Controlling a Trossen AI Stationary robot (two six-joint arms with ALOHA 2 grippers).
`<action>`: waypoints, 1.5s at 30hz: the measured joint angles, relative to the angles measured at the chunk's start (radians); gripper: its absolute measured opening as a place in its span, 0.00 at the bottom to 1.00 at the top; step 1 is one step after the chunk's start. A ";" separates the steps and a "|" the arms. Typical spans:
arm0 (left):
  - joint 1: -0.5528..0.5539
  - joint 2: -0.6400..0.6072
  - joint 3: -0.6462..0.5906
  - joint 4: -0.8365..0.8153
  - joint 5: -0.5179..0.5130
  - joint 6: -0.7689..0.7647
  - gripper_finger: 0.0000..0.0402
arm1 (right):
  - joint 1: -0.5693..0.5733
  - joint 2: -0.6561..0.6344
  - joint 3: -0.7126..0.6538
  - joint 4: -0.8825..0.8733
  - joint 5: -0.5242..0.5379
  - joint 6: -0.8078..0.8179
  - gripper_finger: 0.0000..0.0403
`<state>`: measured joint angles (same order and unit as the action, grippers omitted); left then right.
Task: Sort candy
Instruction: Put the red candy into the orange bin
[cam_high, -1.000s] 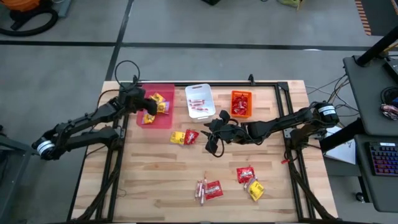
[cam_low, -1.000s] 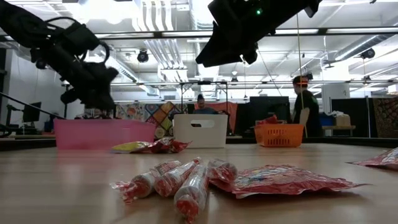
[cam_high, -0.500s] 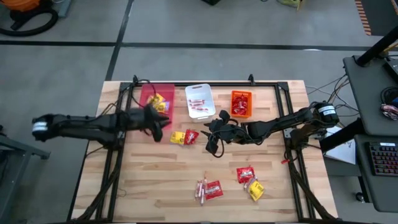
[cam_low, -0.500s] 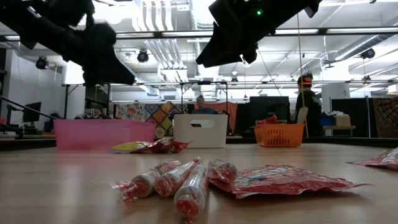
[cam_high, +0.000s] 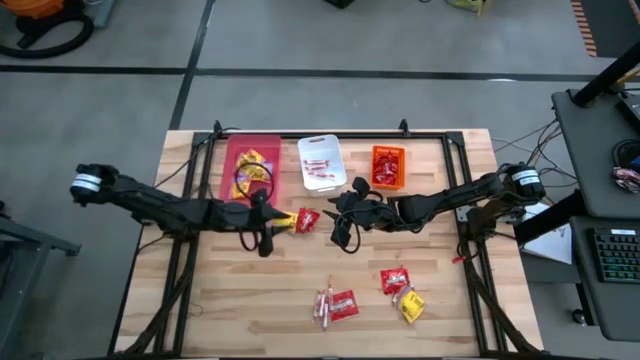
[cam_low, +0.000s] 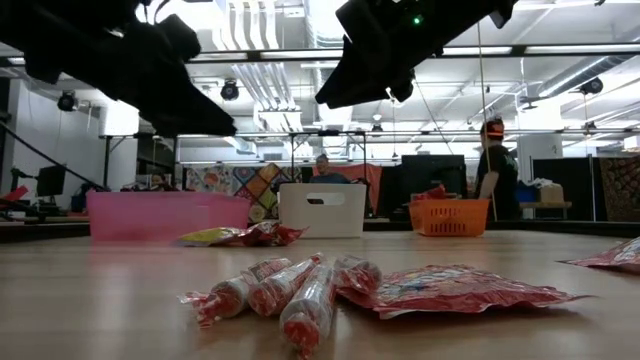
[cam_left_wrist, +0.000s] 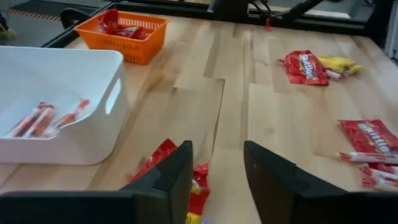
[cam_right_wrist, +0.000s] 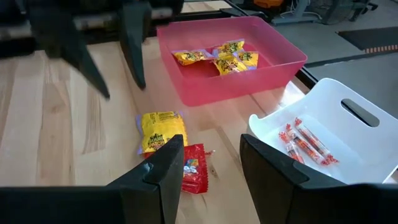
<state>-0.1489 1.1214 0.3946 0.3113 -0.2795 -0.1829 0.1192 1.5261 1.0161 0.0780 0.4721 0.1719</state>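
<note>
Lying between both sets of empty, parted jaws on the surface: yellow packet (cam_high: 284, 220) beside red packet (cam_high: 308, 219), left gripper (cam_high: 264, 238) nearer the yellow, right gripper (cam_high: 340, 235) nearer the red

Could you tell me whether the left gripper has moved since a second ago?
Yes. The left gripper has left the pink bin and now sits nearer the table's middle.
</note>
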 joint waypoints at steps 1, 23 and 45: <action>0.000 0.035 0.000 0.036 0.000 0.008 0.35 | 0.000 0.000 0.000 0.000 0.000 0.000 0.37; 0.002 0.562 0.169 0.139 -0.167 0.078 0.52 | 0.000 0.000 0.000 -0.023 0.000 0.004 0.37; 0.026 0.621 0.184 0.115 -0.183 -0.040 0.16 | 0.000 0.000 -0.002 -0.023 0.000 0.012 0.37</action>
<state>-0.1226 1.7420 0.5789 0.4259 -0.4622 -0.2226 0.1190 1.5261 1.0142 0.0555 0.4720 0.1837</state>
